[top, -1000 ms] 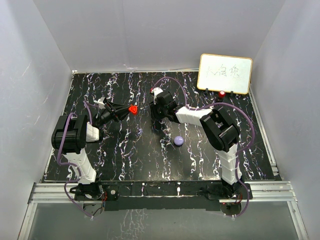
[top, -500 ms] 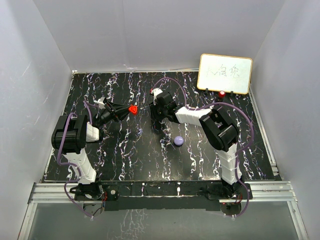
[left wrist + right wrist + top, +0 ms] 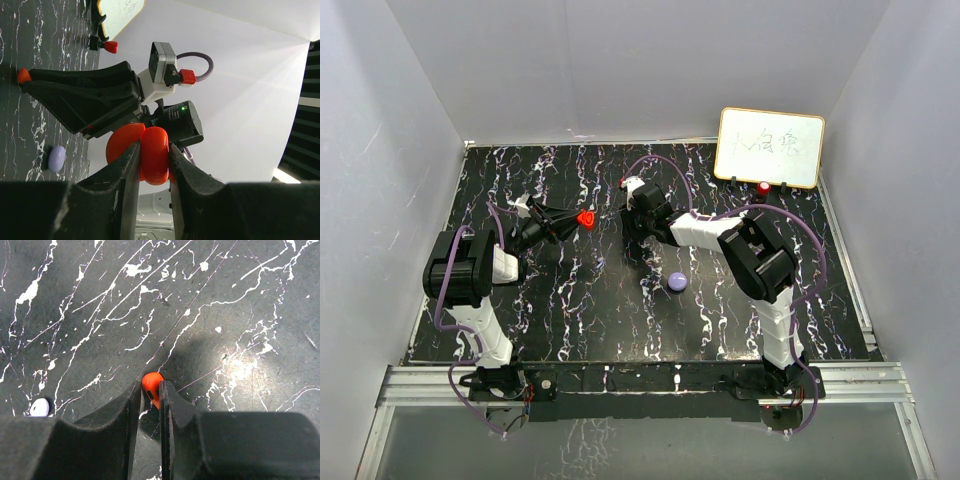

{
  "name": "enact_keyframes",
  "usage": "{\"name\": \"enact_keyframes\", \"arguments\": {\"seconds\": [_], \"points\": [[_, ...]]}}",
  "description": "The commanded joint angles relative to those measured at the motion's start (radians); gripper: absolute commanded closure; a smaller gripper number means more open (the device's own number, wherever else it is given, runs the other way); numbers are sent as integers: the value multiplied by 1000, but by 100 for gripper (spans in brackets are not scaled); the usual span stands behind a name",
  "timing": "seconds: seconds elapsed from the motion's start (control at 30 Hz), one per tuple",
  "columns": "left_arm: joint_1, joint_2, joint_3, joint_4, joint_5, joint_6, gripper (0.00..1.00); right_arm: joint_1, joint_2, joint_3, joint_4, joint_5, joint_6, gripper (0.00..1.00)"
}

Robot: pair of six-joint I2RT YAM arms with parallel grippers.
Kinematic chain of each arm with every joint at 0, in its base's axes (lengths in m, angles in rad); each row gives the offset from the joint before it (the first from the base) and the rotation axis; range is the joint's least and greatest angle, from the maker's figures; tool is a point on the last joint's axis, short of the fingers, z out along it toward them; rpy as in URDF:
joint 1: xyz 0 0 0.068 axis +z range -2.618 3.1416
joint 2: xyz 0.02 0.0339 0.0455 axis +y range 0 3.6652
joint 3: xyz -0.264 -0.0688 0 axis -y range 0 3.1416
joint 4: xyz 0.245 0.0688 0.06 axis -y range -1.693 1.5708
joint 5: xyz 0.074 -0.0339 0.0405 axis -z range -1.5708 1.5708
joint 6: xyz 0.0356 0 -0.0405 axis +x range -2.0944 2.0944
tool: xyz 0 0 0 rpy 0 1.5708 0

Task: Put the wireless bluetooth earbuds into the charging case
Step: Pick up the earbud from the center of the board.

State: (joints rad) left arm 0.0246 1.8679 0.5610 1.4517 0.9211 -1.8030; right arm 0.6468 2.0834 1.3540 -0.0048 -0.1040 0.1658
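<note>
My left gripper point(image 3: 152, 150) is shut on a red round charging case point(image 3: 152, 152) and holds it up off the table, the lid half showing beside it; the top view shows it at the left arm's tip point(image 3: 586, 218). My right gripper point(image 3: 149, 387) points down at the black marbled table point(image 3: 225, 300). A tiny red earbud point(image 3: 151, 385) sits pinched between its fingertips, right at the table surface. The left wrist view shows that earbud point(image 3: 23, 75) at the tip of the right arm's black fingers. In the top view the right gripper point(image 3: 632, 232) is just right of the held case.
A pale purple round case point(image 3: 677, 282) lies on the table near the right arm, also in the left wrist view point(image 3: 56, 158). A small pale piece point(image 3: 39, 407) lies left of my right fingers. A whiteboard point(image 3: 770, 148) with red clips point(image 3: 764, 187) stands at the back right.
</note>
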Motion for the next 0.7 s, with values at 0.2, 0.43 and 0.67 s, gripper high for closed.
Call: {"name": "enact_keyframes", "arguments": {"seconds": [0.2,0.43,0.67], "points": [[9,-52,2,334,16,1,100,-3,9,56,12,0,-7,83],[9,-51,1,334,16,2,100,-3,9,57,11,3,-6,88],[8,-51,-1,334,15,2,100,-4,10,57,9,6,-6,94]]}}
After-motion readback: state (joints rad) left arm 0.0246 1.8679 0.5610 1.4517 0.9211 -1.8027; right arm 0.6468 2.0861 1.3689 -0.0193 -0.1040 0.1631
